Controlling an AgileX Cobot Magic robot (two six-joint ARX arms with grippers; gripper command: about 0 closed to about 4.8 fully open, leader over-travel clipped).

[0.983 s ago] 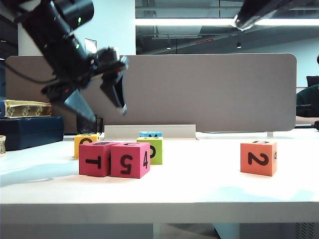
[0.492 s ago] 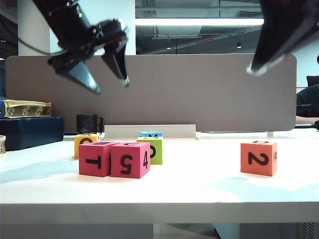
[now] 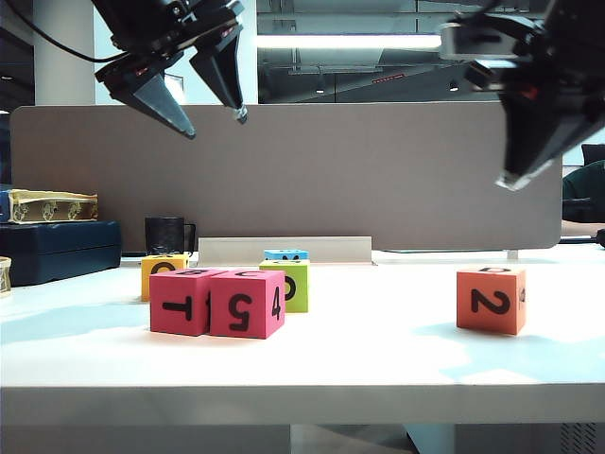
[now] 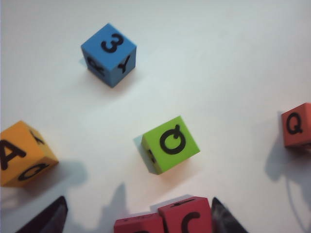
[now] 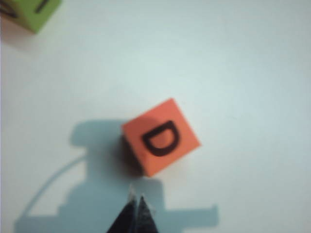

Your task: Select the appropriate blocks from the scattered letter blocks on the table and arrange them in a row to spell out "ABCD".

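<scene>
Right gripper (image 3: 515, 175) lower, left gripper (image 3: 210, 121) higher.

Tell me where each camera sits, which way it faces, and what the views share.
Exterior: table height at the front edge, facing the grey divider; left gripper open, right gripper shut, both aloft.
Left wrist: looks down on the green block and blue block; fingertips show.
Right wrist: looks down on the orange D block; right gripper.
Shared: the D block, showing 2 in the exterior.

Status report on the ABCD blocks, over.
Left pincer open, high over the two touching pink-red blocks. Right pincer shut, above the orange D block, holding nothing. Nothing blocks the D block.
</scene>
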